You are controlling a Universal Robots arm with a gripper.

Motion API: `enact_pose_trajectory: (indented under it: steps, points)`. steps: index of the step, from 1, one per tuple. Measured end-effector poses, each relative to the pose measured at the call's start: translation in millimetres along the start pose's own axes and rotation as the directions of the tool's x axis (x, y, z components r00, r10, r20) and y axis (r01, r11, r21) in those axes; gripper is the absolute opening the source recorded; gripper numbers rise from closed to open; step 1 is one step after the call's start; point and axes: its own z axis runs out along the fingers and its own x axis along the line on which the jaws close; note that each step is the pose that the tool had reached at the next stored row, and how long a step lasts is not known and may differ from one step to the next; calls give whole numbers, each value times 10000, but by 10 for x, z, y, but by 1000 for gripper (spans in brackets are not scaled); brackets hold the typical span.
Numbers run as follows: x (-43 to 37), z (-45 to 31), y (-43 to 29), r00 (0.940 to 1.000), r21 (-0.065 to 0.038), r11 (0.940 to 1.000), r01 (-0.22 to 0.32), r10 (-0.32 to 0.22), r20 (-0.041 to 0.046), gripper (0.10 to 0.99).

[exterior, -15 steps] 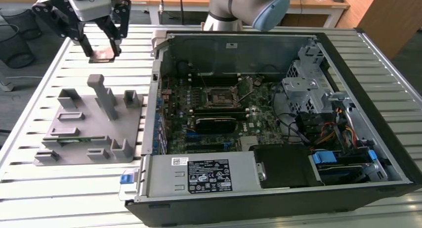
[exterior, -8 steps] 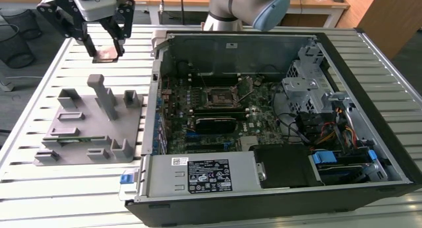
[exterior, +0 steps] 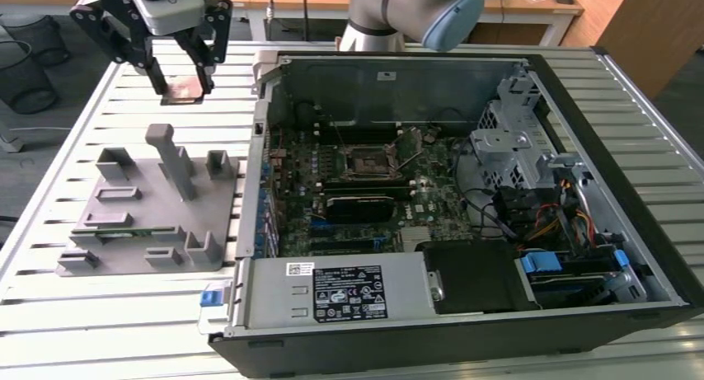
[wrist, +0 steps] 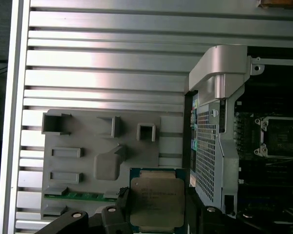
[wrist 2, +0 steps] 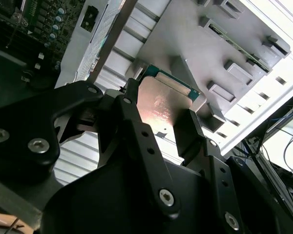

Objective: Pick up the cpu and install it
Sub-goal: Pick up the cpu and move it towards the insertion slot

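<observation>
Between the matt black fingers of your gripper [wrist: 156, 217], note the cpu [wrist: 156, 202]: a silver-grey metal top with a faint warm sheen, bordered in green. Below the tool, the fixture [wrist: 78, 141] is plain mid-grey, and its memory stick [wrist: 78, 196] is a thin green strip. The table [wrist: 107, 63] under both shows pale silver parallel slats. Beside the gripper, you find the case [exterior: 462, 351] black outside and grey inside, the motherboard [exterior: 429, 161] dark green, and the socket frame [exterior: 364, 158] dark with a bright metal rim.
</observation>
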Motion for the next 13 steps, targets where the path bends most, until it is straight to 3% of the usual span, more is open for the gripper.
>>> enact_pose_trajectory:
  steps: [13]
  points:
    - [-113, -2, -3, 10000, 0, 10000, 0, 0, 0, 537]
